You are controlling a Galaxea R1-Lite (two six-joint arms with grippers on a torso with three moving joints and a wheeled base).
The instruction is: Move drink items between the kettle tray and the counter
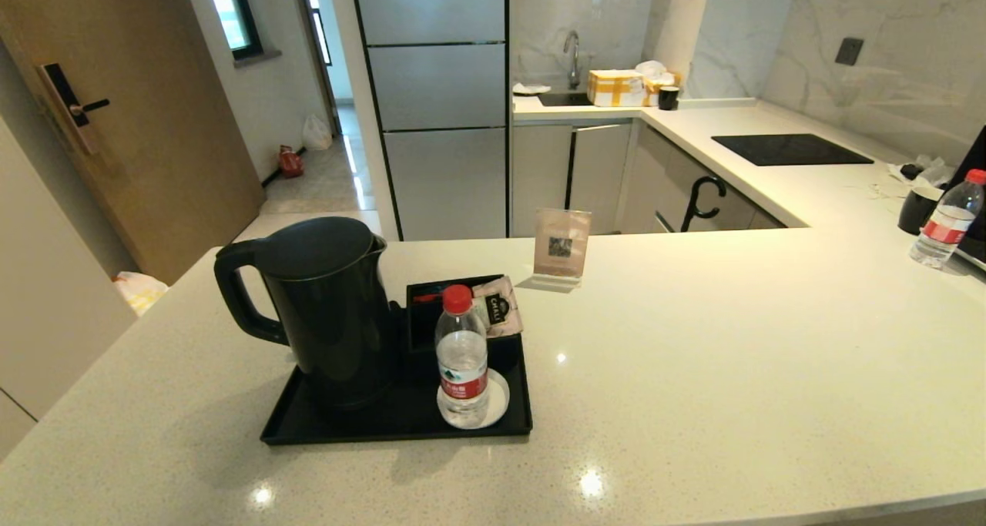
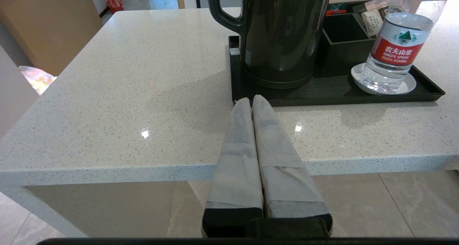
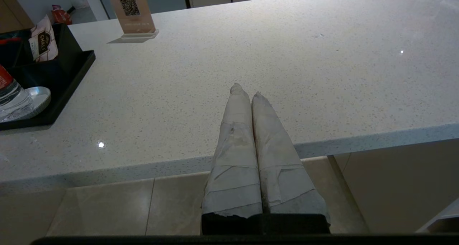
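A tall black kettle (image 1: 323,310) (image 2: 283,29) stands on the left of the black kettle tray (image 1: 385,426) (image 2: 322,94). A clear water bottle (image 1: 461,356) (image 2: 396,47) with red cap and label stands on the white coaster (image 1: 501,399) at the tray's right front. My left gripper (image 2: 251,99) is shut and empty, off the counter's front edge, pointing at the tray's near left corner. My right gripper (image 3: 245,90) is shut and empty too, off the front edge to the right of the tray (image 3: 68,80). Neither gripper shows in the head view.
A compartment box (image 1: 431,310) with a pale sachet (image 1: 497,306) sits at the tray's back. A QR sign (image 1: 561,252) (image 3: 132,12) stands behind it. A second bottle (image 1: 946,219) and black mug (image 1: 918,209) stand far right, a cooktop (image 1: 789,149) beyond. The counter (image 1: 732,356) spreads right of the tray.
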